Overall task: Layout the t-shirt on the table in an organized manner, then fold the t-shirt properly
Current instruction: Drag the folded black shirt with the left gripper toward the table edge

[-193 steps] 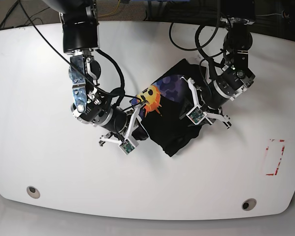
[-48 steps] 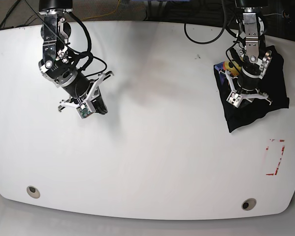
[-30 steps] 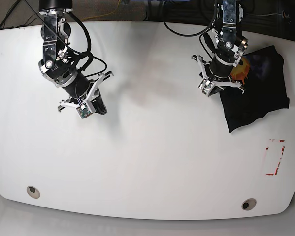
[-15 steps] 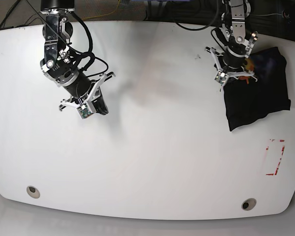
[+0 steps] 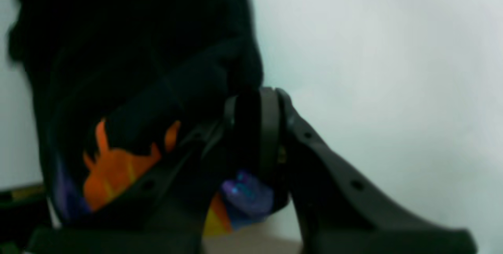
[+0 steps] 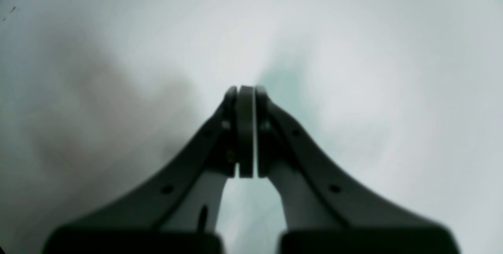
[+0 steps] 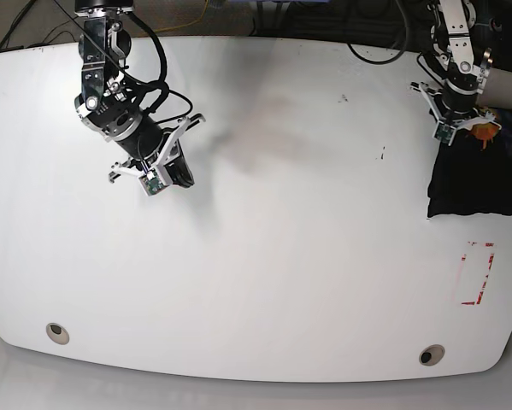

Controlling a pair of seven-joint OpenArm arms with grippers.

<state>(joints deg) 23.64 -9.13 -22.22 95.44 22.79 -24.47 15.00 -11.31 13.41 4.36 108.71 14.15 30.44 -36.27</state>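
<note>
Left wrist view: my left gripper (image 5: 251,128) is pinching a fold of the t-shirt (image 5: 129,69), black cloth bunching between the two fingers, orange print and a purple patch hanging just below the tips. My right gripper (image 6: 245,128) is sitting with its fingers pressed flat together, gripping nothing, hovering over bare white table (image 6: 373,69). In the base view the left gripper (image 7: 455,107) is working at the far right edge, the t-shirt (image 7: 478,175) lying fairly smooth there, partly cut off by the frame, above the red outline mark (image 7: 476,273). Right gripper (image 7: 172,175) is staying well apart, far across the table (image 7: 281,256).
</note>
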